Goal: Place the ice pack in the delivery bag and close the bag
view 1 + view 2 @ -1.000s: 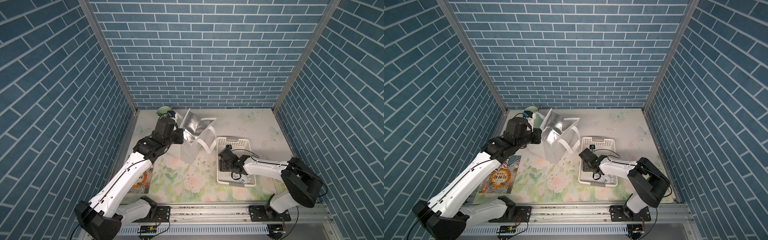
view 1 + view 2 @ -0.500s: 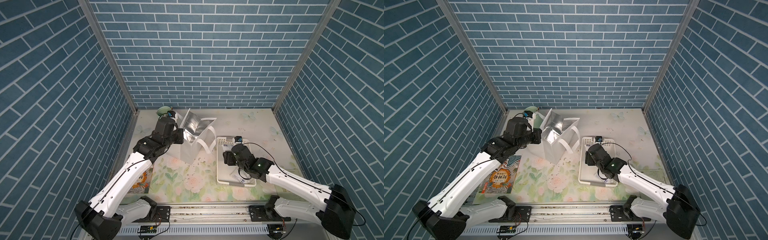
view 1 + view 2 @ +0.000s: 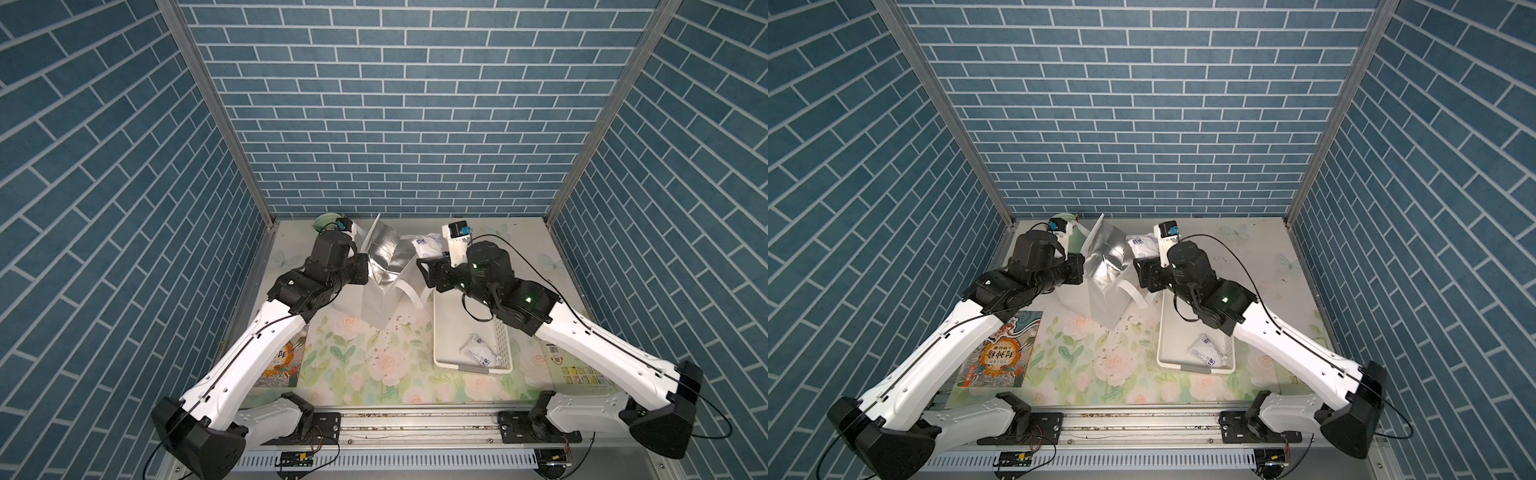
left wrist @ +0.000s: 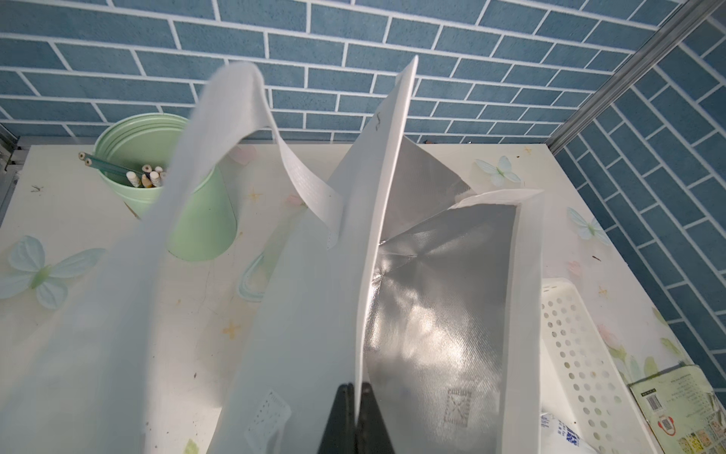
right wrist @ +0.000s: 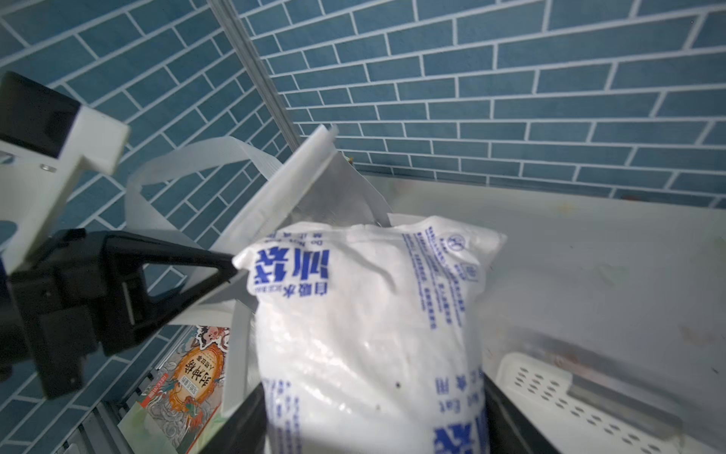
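Overhead, two white-and-black robot arms are reaching toward a delivery bag point(image 3: 376, 299) that is standing upright on a floral mat point(image 3: 353, 365). Its mouth is gaping open and its silver foil lining is showing.

The left gripper point(image 4: 355, 393) is clenching its fingers tight on the top edge of one white bag wall. One flat strap handle is arching up just beside that wall.

The right gripper point(image 5: 373, 432) is grasping the ice pack point(image 5: 365, 326), a plump white pouch with blue print. Its fingers are spreading wide around the pouch's lower end. The ice pack is hanging in the air, clear of the table. It is sitting just beside the bag's open mouth, on the side nearest the right arm, and is not yet inside.

A white perforated basket point(image 3: 451, 332) is lying just beside the bag, partly under the right arm, with a second ice pack point(image 3: 478, 353) resting in it. A pale green cup point(image 4: 196, 236) holding pencils point(image 4: 118, 173) is standing behind the bag near the back wall. A picture book point(image 3: 1000, 353) is lying flat beneath the left arm.
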{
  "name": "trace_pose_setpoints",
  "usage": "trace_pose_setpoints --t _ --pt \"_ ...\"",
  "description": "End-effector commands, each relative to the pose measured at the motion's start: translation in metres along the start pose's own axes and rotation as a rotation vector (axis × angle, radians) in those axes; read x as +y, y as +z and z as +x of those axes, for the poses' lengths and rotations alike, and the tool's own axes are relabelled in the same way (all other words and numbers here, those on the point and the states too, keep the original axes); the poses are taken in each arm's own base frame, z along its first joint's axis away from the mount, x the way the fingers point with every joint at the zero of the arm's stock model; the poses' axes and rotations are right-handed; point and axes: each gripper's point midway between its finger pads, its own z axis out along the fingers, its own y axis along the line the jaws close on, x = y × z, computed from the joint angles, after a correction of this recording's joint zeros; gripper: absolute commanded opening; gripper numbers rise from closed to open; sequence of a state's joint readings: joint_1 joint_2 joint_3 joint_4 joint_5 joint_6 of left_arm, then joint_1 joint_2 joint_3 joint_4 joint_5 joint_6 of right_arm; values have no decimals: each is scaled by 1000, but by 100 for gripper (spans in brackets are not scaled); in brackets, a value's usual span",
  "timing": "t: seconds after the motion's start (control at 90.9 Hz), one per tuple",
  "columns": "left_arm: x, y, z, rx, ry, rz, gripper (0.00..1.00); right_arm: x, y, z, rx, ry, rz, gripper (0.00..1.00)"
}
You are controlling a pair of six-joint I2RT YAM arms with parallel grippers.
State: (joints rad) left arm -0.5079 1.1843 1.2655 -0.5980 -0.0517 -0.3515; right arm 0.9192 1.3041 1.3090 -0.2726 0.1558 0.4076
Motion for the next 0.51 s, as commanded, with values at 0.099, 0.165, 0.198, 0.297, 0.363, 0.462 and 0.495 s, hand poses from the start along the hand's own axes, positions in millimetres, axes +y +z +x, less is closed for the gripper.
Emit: trace_pose_setpoints --t 0.099,0.165,0.198,0.297,0.363,0.462,0.495 --pt "-12 -14 -24 -50 -4 49 0 25 50 -15 50 -133 -28 0" --pt "-12 -13 -24 -50 -4 51 0 26 65 -12 82 -143 -20 0" --pt "-12 -13 -24 -50 -7 51 0 27 74 -11 96 -145 -16 0" --pt "-13 -9 -21 -37 -6 57 0 25 95 1 156 -153 14 0" --pt "-13 -8 -19 -31 -7 54 0 24 103 11 192 -157 19 0" --pt "-11 -6 -19 -30 -7 45 0 23 108 25 219 -160 5 0" --pt "-10 -6 -19 -31 -7 42 0 23 109 30 228 -160 1 0"
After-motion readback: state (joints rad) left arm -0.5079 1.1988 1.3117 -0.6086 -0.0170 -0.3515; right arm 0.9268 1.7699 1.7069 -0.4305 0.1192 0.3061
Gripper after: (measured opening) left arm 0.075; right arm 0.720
